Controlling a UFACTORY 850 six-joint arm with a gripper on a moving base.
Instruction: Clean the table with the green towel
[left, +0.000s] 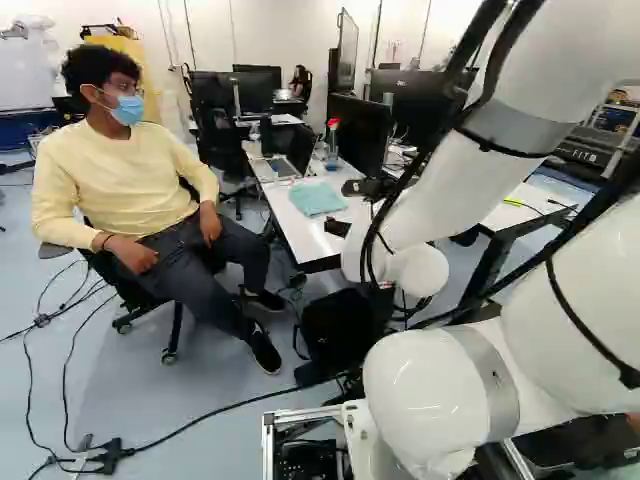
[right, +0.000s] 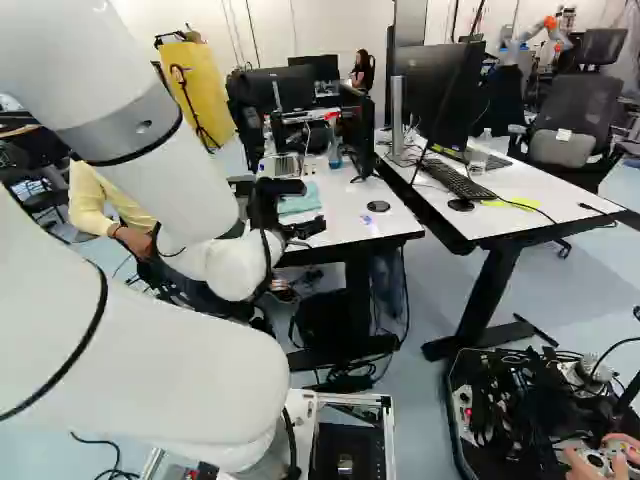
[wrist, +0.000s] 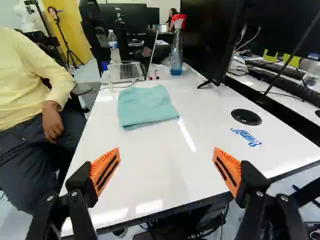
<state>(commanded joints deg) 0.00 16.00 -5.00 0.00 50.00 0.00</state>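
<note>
Hovering gripper (right: 312, 206): by the near end of the table, two fingers spread wide, orange pads (wrist: 106, 171) apart and nothing between them.
Green towel (wrist: 146, 106): lying folded on the white table (wrist: 155, 170), ahead of the gripper and touched by neither finger, close to the edge on the seated person's side.
Laptop (wrist: 129, 71): open, beyond the towel.
Spray bottle (wrist: 176, 57): upright beyond the towel, blue liquid inside, red top.
Screen (wrist: 210, 40): standing on the table beside the spray bottle.
Black disc (wrist: 246, 117): set in the tabletop, with a blue mark (wrist: 246, 136) just beside it.
Person (left: 120, 190): seated beside the table, yellow top, blue mask.
</note>
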